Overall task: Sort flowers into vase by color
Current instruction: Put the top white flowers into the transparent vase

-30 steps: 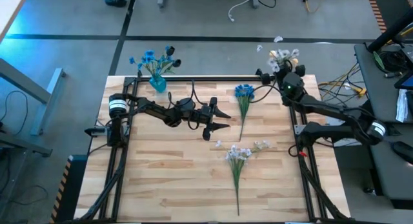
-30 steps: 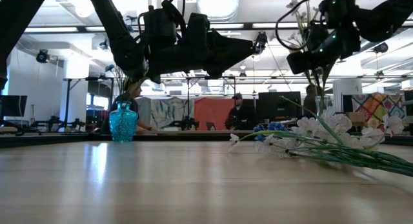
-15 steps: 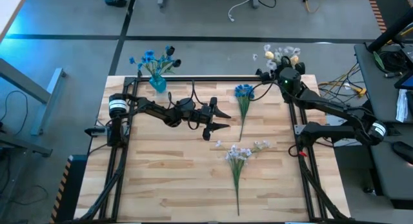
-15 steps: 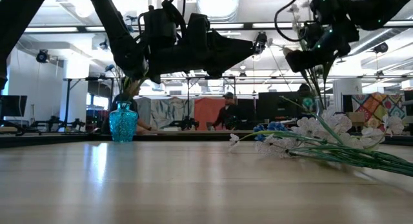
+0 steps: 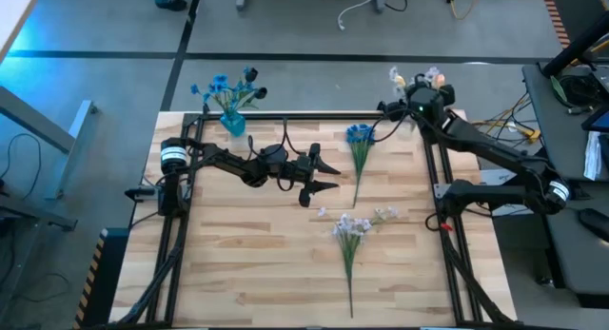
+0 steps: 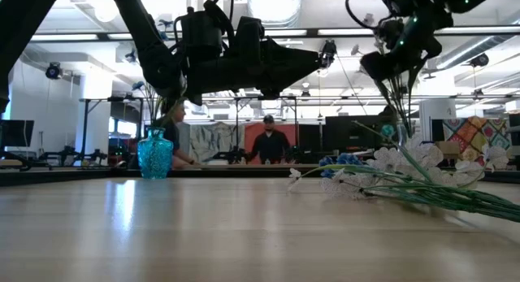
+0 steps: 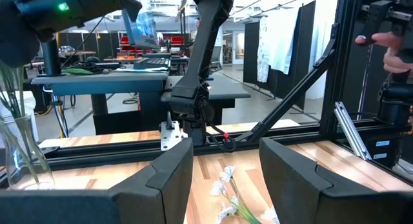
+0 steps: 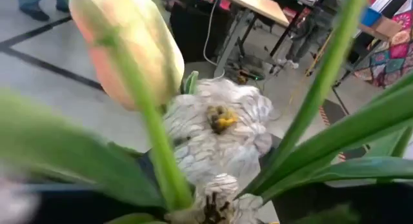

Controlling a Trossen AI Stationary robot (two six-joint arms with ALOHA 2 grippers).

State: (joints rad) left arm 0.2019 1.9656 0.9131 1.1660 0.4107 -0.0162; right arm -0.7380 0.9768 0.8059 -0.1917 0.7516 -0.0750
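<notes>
Right gripper [image 5: 422, 95] at the far right table corner, over the clear vase [image 6: 396, 134] — fingers' state can't tell; peach tulip bud [image 8: 129, 43] and white blossom [image 8: 216, 130] right at them. Left gripper [image 5: 324, 177] mid-table, fingers [image 7: 164, 179] apart, empty; white-lilac sprig [image 5: 349, 230] and blue sprig [image 5: 359, 140] lie just beyond.

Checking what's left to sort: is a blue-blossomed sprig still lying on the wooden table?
Yes, the blue-blossomed sprig lies flat on the wooden table, beside the open left claw.
</notes>
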